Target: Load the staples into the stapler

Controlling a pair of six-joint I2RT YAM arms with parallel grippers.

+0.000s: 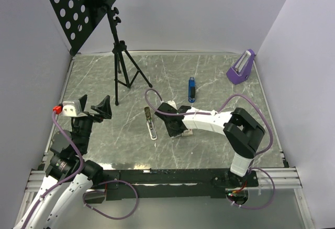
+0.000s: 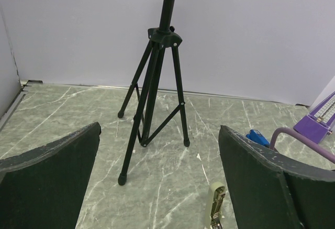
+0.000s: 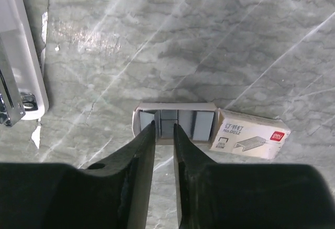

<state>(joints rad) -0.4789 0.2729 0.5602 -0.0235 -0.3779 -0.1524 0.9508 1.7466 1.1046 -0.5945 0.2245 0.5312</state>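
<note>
Right gripper (image 3: 163, 128) tips straddling staples (image 3: 168, 119) in tray (image 3: 137, 120), box (image 3: 250, 141) beside

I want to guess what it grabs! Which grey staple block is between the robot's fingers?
The middle block in the open tray: the right gripper straddles it, while the left block and right block lie outside.

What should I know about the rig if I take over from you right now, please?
Left hand: open, empty, held clear of the job.
Right hand: nearly closed, straddling a staple strip in the grey tray; whether it has a firm grip cannot be told.
Staple box: flat on the marble, at the tray's right end, with the tray slid out of it.
Stapler: lying opened, left of the tray.
Done: stapler opened, staples exposed.
Left: lift the strip, seat it in the stapler's channel, close the stapler.
</note>
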